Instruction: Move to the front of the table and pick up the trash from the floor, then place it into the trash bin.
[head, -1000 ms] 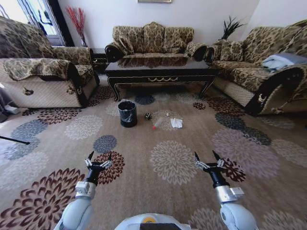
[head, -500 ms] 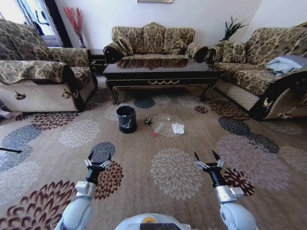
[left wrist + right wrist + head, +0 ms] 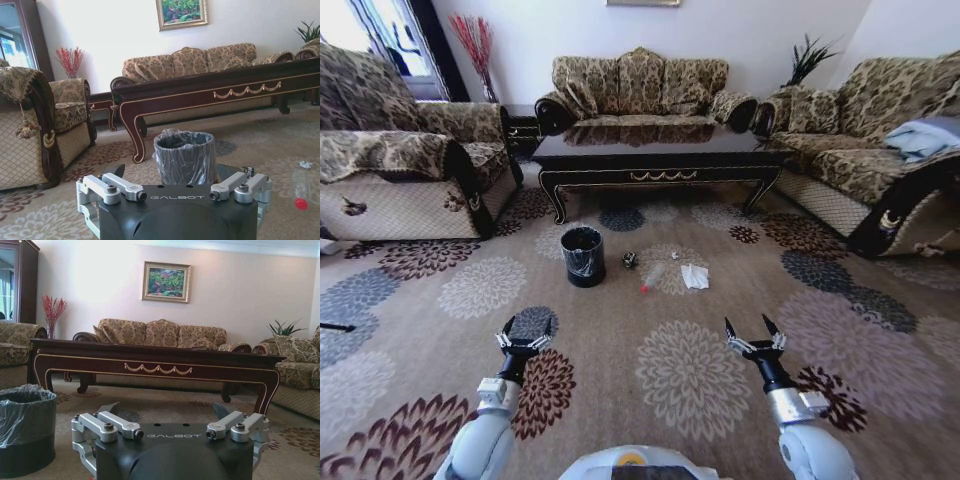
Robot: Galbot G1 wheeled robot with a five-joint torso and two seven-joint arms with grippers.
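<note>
Two grippers, left [image 3: 526,327], right [image 3: 752,327], metal fingers splayed above patterned carpet [image 3: 620,330], glossy bag-lined round bin [image 3: 583,256] ahead

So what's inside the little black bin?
The trash bin is lined with a shiny clear bag. From the head view its inside looks dark, with no litter visible, though the very bottom is hard to make out. In the left wrist view the rim hides the inside.

"GALBOT" on left claw [image 3: 175,197], right claw [image 3: 170,435]
</note>
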